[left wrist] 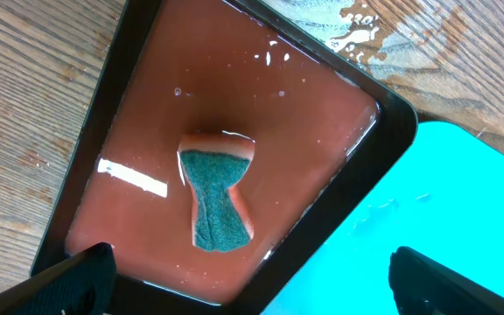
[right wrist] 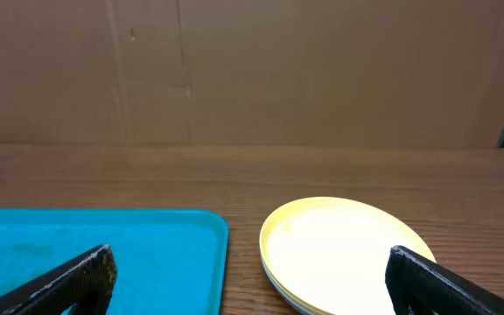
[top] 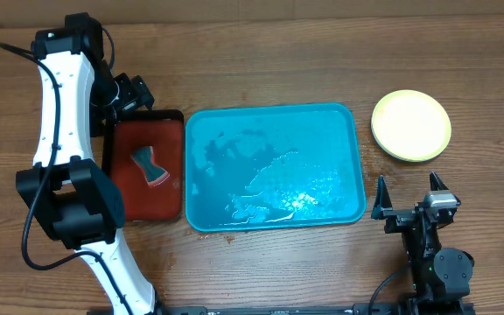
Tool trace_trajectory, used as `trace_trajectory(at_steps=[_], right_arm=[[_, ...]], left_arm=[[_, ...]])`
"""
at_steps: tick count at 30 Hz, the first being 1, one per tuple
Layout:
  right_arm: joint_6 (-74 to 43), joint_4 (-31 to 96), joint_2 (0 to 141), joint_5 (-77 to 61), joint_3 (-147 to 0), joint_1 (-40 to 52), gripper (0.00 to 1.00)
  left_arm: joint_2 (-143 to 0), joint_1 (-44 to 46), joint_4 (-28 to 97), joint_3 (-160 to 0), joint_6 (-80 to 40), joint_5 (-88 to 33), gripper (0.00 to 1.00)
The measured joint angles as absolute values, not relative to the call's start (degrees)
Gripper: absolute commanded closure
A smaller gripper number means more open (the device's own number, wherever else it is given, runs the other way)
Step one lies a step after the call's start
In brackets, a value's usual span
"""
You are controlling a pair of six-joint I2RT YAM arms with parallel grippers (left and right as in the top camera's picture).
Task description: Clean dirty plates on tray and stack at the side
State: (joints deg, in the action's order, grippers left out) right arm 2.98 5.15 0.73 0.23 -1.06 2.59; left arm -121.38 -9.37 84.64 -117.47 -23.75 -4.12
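Wooden table [top: 261,271] (no readable writing anywhere) carries the wet cyan tray [top: 274,166]; stacked plates [top: 411,125] sit beside it. Left gripper [top: 131,91] and right gripper [top: 409,194] gape empty.

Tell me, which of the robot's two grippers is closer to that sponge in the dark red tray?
Left. The left gripper hovers open over the far end of the dark red tray, near the sponge. The right gripper waits open past the blue tray, near the stacked plates.
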Motion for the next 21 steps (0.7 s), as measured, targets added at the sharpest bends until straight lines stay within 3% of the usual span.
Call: trace_trajectory(at_steps=[21], right_arm=[[3.0, 5.1, 0.7, 0.2, -1.1, 2.6, 0.00]], left_arm=[[-121.4, -9.4, 85.4, -117.5, -23.3, -4.1, 0.00]])
